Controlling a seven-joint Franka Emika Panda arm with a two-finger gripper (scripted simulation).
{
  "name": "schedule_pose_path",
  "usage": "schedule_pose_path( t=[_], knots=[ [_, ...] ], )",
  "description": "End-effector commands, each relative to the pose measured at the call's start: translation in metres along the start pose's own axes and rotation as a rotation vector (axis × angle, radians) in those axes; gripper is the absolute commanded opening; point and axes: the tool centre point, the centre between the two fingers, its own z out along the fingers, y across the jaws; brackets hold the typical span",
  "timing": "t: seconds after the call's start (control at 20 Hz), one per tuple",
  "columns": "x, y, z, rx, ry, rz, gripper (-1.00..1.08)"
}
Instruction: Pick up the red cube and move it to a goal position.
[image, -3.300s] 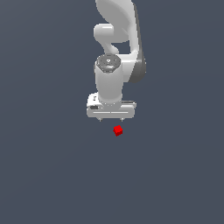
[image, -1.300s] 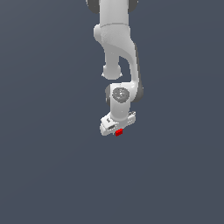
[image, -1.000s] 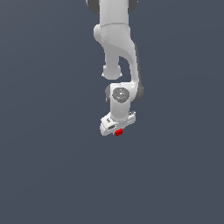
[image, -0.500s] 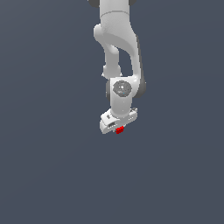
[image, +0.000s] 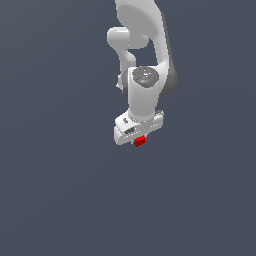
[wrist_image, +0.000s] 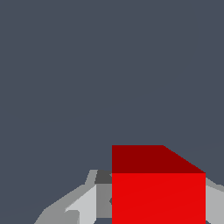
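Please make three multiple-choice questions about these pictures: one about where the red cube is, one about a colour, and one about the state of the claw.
1. Where is the red cube?
A. Directly under the claw, between its fingers
B. Far from the arm, at the exterior view's left edge
C. On top of the arm's upper joint

2. What colour is the robot arm?
A. Black
B. White
C. Yellow

3. What is the state of the claw?
A. Wide open with nothing near it
B. Shut with nothing in it
C. Shut on the red cube

Answers:
1. A, since the exterior view shows the cube right at the lower end of the claw.
2. B, since the arm's links and the claw body are white against the dark grey ground.
3. C, since the wrist view shows the cube filling the space between the grey fingers.
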Motion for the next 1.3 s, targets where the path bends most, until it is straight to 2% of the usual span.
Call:
schedule_pose_path(
  t=[0.0,0.65,0.95,1.25],
  knots=[
    [0.005,0.000,-0.029,0.000,0.000,0.000,-1.00],
    [0.033,0.004,-0.157,0.000,0.000,0.000,-1.00],
    [0.042,0.006,-0.190,0.000,0.000,0.000,-1.00],
    [0.046,0.007,-0.205,0.000,0.000,0.000,-1.00]
  ],
)
